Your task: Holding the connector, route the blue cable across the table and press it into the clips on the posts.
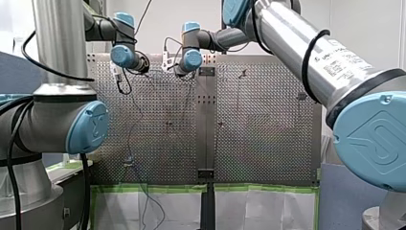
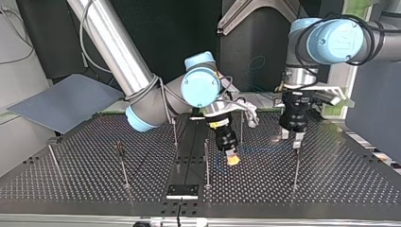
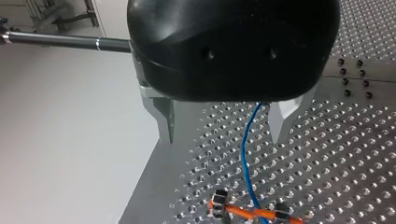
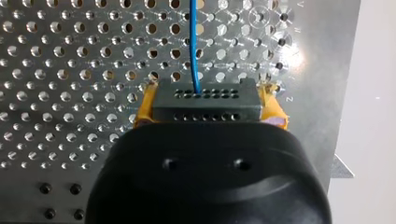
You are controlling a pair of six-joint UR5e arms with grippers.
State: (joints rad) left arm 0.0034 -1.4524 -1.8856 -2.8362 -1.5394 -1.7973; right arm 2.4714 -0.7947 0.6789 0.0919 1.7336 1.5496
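Taken across the top view from its left. First, 2 thin posts [image 2: 123,165] on the perforated table [image 2: 71,189], with no cable at them as far as can be told; clips too small to make out. Nearer the middle, 2 middle posts [image 2: 206,163], likewise bare by the look of it.

Just beside those, my right gripper [image 2: 231,158], low and close to the table, pinching the black connector [image 4: 205,100] between yellow pads [image 4: 145,105]; seated squarely, going by the right wrist view. From the connector, the blue cable [image 2: 257,150], running low over the table toward the view's right, with what looks like a slack curl near the middle posts.

Further right, my left gripper [image 3: 224,123], metal fingers [image 3: 163,116] spread wide, cable passing loose between them and gripped by neither, just above the right-hand post [image 2: 295,165].

Judged as early: no clip filled yet.

Risks from here:
- With those fingers spread, nothing to steer the cable, so likely to slide out sideways and miss the clip.
- Slack curl liable to snag a post once pulled taut.
- Too hard a pull: danger of twisting the connector in the pads or dragging it free.
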